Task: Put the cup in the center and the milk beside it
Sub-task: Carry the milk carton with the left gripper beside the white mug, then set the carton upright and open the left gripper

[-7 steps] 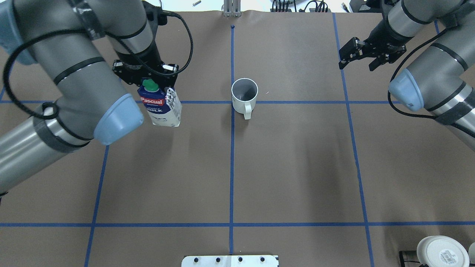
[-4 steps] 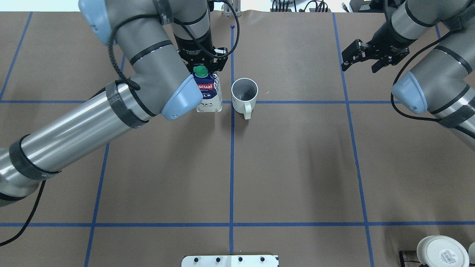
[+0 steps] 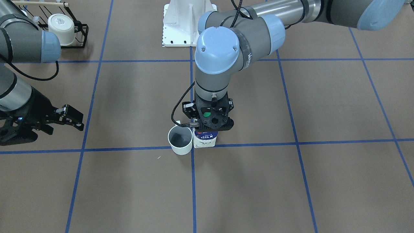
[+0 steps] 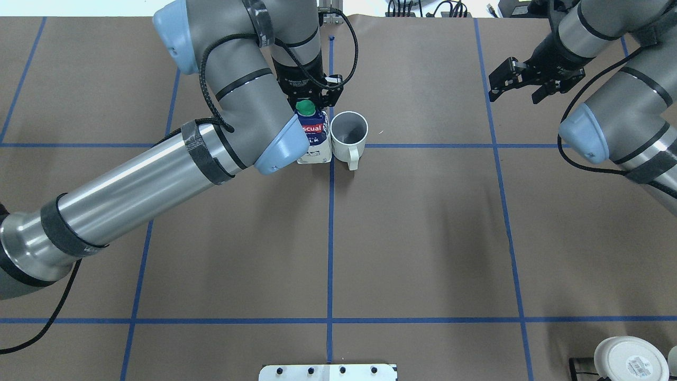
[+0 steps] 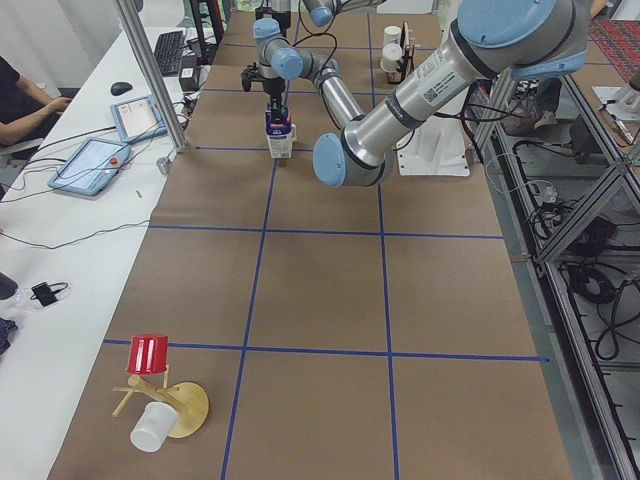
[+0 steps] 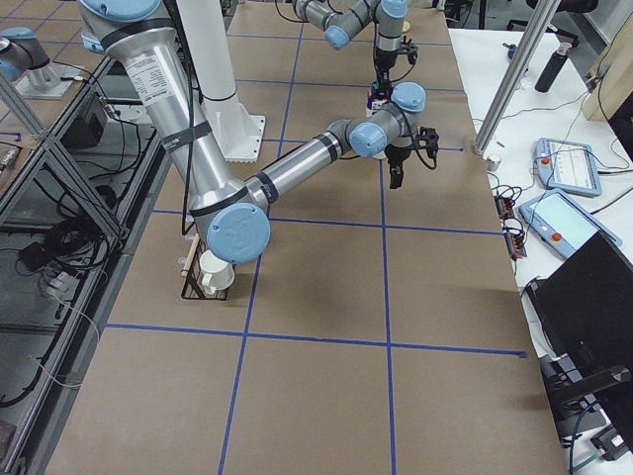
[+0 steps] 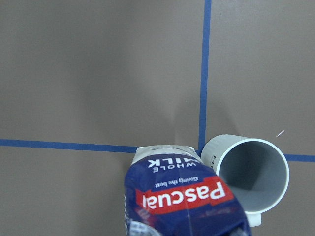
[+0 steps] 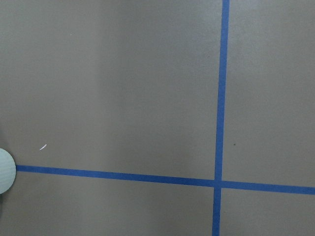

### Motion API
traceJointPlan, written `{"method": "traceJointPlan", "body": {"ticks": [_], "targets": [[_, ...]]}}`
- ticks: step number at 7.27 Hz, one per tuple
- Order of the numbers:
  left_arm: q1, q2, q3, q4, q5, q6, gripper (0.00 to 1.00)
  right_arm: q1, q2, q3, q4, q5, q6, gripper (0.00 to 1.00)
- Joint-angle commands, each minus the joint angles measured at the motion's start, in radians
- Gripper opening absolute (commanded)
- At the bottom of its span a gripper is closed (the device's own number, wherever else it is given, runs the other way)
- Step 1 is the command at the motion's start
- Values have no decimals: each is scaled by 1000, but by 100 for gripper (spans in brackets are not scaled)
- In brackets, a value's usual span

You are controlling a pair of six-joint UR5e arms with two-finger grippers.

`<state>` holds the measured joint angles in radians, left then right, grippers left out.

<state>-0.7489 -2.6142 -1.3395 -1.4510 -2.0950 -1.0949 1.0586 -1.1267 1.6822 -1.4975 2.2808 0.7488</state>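
The left end effector (image 4: 309,105) grips the top of the Pascual milk carton (image 4: 313,138) from above. The carton is upright, long axis vertical, at or just over the desk (image 4: 423,238); I cannot tell which. Just right of it in the overhead view, almost touching, the white cup (image 4: 348,132) stands at the blue tape crossing (image 7: 201,146). The right end effector (image 4: 515,84), wide and empty, is well apart at upper right.

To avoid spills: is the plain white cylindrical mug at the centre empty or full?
Empty: the plain white cylindrical mug shows a bare grey inside down to its bottom.
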Motion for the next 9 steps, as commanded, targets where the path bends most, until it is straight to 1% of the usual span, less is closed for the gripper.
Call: {"method": "traceJointPlan", "body": {"ticks": [1, 2, 3, 4, 5, 6, 7, 8, 9], "targets": [[16, 5, 29, -51, 3, -29, 5, 0, 1, -6, 0, -4, 0, 100], [16, 6, 31, -48, 6, -29, 70, 6, 1, -4, -1, 8, -8, 100], [13, 6, 22, -39, 18, -33, 98, 7, 1, 5, -1, 6, -8, 100], [-12, 20, -31, -34, 16, -11, 98, 8, -1, 5, 2, -7, -5, 100], [-38, 73, -149, 0, 7, -7, 98, 6, 4, -5, 2, -1, -6, 100], [-68, 176, -313, 80, 7, 86, 98, 6, -1, -6, 5, -7, -8, 100], [-98, 289, -478, 200, 15, 243, 98, 4, -28, -6, 8, -6, -17, 100], [-183, 406, -551, 222, 13, 289, 98, 17, -38, 2, 5, -12, -23, 100], [-223, 515, -604, 180, 15, 399, 98, 43, -95, 1, 6, -12, -29, 100]]}}
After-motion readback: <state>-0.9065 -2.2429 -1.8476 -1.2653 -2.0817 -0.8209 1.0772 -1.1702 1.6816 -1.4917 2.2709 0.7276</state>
